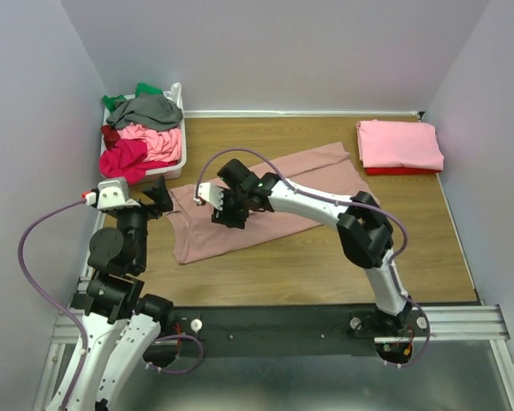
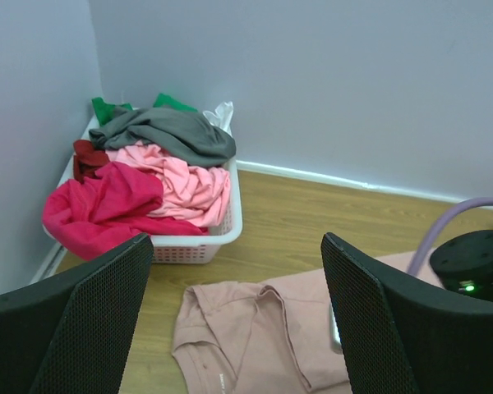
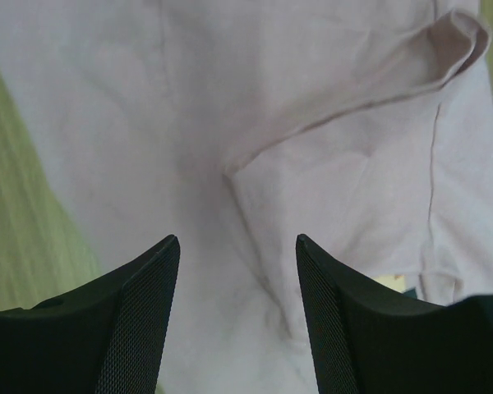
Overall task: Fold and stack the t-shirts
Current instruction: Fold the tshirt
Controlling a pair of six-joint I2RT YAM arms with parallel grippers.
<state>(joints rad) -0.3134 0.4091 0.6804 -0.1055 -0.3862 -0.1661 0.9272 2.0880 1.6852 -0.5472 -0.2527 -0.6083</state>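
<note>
Right wrist: R gripper (image 3: 236, 242) over dusty-pink tee (image 3: 329, 156)

Left arm (image 1: 118, 248) folded up close over its base, left gripper (image 2: 237, 246) held level, jaws spread wide. Right arm (image 1: 325, 204) stretched across toward left, elbow bent, right gripper (image 3: 237, 242) tipped downward, jaws partly apart.

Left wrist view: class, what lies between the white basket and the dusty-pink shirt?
Only a bare strip of wooden table separates the basket from the shirt; the left wrist view shows this plainly.
</note>
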